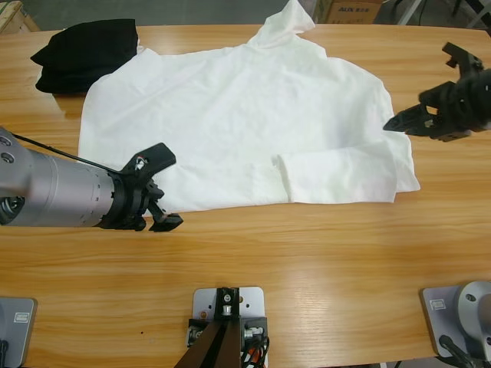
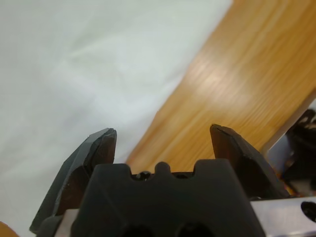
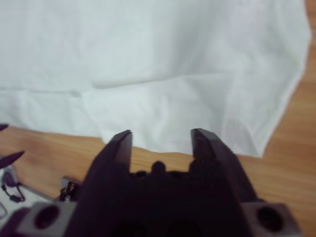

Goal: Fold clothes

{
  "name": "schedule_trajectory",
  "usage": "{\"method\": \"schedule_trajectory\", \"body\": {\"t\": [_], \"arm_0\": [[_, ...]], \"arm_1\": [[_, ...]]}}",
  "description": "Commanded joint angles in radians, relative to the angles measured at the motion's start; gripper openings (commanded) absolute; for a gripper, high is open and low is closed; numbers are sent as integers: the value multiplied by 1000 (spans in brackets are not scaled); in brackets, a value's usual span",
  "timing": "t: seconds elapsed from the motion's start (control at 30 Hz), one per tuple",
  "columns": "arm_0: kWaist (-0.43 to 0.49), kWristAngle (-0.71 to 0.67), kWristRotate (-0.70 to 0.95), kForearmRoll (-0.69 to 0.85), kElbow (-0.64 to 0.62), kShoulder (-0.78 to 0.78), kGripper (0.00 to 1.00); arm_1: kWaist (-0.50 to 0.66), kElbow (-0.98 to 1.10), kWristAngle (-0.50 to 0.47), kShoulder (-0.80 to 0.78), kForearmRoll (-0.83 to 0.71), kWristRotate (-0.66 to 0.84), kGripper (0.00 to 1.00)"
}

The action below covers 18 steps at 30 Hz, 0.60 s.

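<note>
The clothes are one large white T-shirt spread wrinkled across the table's far half, with a folded flap at its near right. My left gripper hovers open at the shirt's near left corner. In the left wrist view its jaws straddle the shirt's edge, cloth on one side and bare wood on the other. My right gripper is open just off the shirt's right edge, holding nothing. The right wrist view looks past that gripper at the white cloth.
A small folded black garment lies at the far left, touching the shirt's corner. One sleeve reaches the table's far edge. A cardboard box stands behind the table. Bare wooden tabletop runs along the near side.
</note>
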Motion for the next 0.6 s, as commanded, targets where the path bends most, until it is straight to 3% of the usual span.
{"method": "schedule_trajectory", "body": {"t": [0.03, 0.23, 0.33, 0.37, 0.6], "arm_0": [[83, 21, -362, 10, 79, -11, 724], [164, 51, -484, 89, 92, 13, 725], [185, 94, -550, 146, 91, 28, 779], [188, 95, -560, 154, 91, 34, 832], [194, 111, -599, 170, 92, 110, 839]], "arm_1": [[5, 73, 60, 119, -71, -18, 0], [5, 156, 15, 169, -149, 4, 0], [7, 154, -48, 164, -145, 24, 0], [10, 155, -63, 167, -145, 28, 0], [40, 152, -91, 232, -155, 29, 0]]}}
